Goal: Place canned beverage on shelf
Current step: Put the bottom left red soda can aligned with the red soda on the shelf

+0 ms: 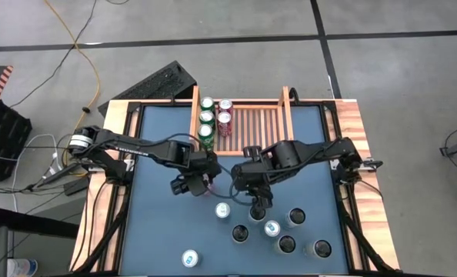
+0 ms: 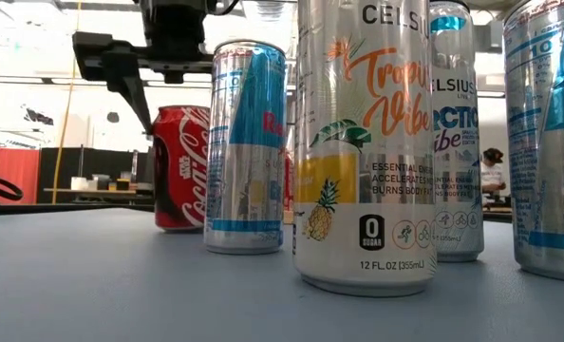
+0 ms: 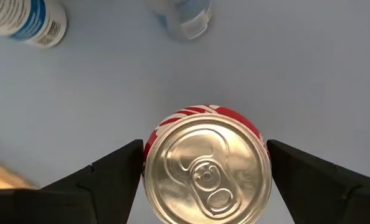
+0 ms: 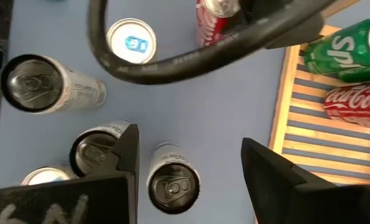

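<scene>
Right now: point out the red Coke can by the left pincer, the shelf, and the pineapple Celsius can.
red Coke can (image 3: 207,168): left wrist view, silver lid.
shelf (image 1: 287,108): high view, right side wall.
pineapple Celsius can (image 2: 365,142): low view, printed front.

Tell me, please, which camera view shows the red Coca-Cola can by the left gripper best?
The left wrist view: the red Coca-Cola can fills it, lid up, between the open left gripper. The low view shows its label side. The high view hides it under the arm; the right wrist view catches only part.
</scene>
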`<control>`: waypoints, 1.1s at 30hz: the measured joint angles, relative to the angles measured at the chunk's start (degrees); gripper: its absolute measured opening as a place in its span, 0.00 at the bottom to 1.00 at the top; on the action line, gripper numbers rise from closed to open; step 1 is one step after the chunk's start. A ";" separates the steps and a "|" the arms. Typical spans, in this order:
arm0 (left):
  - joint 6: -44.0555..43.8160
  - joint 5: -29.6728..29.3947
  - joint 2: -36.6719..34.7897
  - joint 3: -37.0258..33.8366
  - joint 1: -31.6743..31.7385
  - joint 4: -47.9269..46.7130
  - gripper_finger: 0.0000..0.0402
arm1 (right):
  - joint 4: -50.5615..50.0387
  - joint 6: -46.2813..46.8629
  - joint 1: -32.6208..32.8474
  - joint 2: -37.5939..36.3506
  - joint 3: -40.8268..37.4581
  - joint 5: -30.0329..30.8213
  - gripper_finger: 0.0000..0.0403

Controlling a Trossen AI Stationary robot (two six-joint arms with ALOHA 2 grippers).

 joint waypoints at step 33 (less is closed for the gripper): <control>-42.95 -11.89 -10.32 13.86 -11.96 -23.22 0.85 | 17.73 -31.35 -3.08 0.61 -0.01 -8.33 0.56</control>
